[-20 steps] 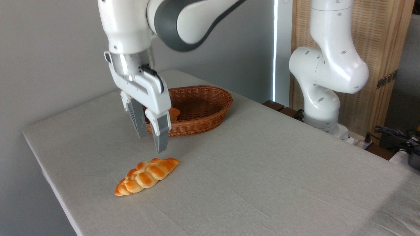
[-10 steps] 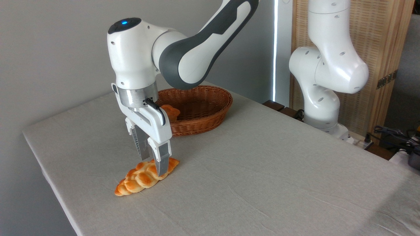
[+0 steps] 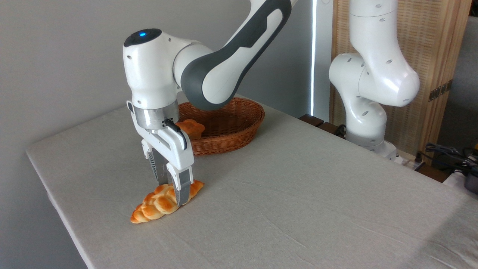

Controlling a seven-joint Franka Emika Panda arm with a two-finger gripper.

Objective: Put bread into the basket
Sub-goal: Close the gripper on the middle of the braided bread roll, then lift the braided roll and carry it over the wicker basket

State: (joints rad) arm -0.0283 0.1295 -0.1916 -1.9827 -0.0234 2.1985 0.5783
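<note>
The bread point(image 3: 155, 205), a braided golden-orange loaf, lies on the grey tablecloth near the table's left edge. My gripper point(image 3: 172, 193) has come down over its right half and is open. One finger stands on the near side of the loaf and the other on the far side, with that fingertip hidden behind the loaf. The basket point(image 3: 231, 127), oval brown wicker with low sides, stands behind the gripper towards the back of the table. My wrist covers its left end.
A small round bun point(image 3: 191, 127) sits in the left end of the basket. The arm's white base point(image 3: 368, 112) stands beyond the table's right side. The table's left edge point(image 3: 56, 201) runs close to the loaf. Cables lie at far right point(image 3: 452, 155).
The gripper has come down from above the loaf until its fingers straddle the loaf's right half. The bread has not moved.
</note>
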